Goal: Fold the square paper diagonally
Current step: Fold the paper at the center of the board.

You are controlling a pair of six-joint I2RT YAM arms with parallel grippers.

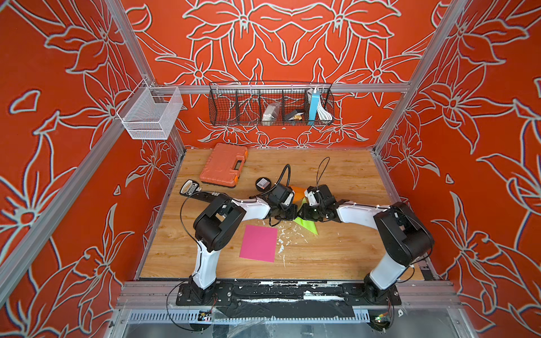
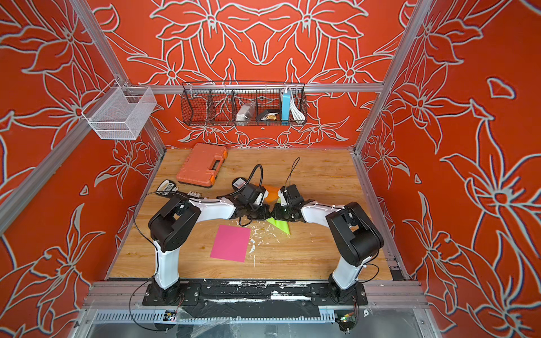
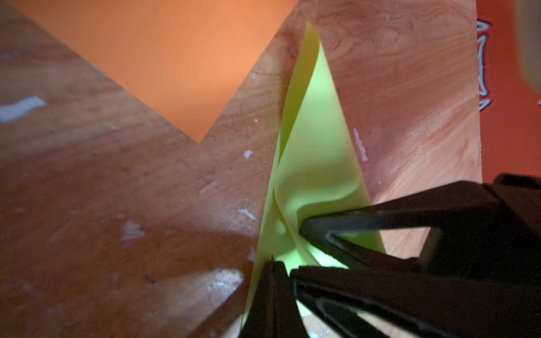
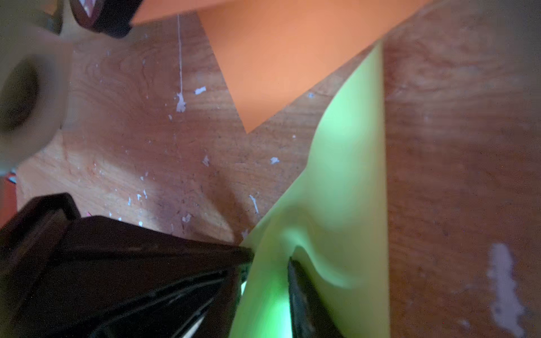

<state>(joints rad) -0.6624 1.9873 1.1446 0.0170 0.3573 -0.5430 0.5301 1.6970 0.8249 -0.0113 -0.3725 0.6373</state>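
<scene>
A wooden table (image 1: 336, 248) carries several loose things around the work. At the back left lies an orange tool case (image 1: 224, 165), closed. In front of it sit a round black disc (image 1: 263, 183) and, nearer the left edge, a small black gadget (image 1: 189, 187) with a white label. A pink paper (image 1: 259, 243) lies flat toward the front, just left of centre, and white scraps (image 1: 281, 243) are scattered along its right side. An orange paper (image 1: 298, 191) lies flat just behind the two wrists, partly hidden by them in both top views. On the back rail hangs a black wire basket (image 1: 225, 108) with a few items in its right-hand compartments, and a white mesh basket (image 1: 152, 114) hangs on the left rail. Both arms reach in to the middle of the table, and their wrists cover most of the sheet they work on.

The green paper (image 1: 307, 225) sits at the centre, between the orange paper behind and the pink paper in front, with bare wood between it and each. It is bent into two loose layers (image 3: 316, 140) that rise off the wood rather than lying flat. The left gripper (image 3: 272, 263) is clamped tight on one edge of the green paper. The right gripper (image 3: 297, 250) comes in from the opposite side, tip to tip with the left gripper. Its jaws stand apart, with the buckled sheet between them, and they are not pinching it.
</scene>
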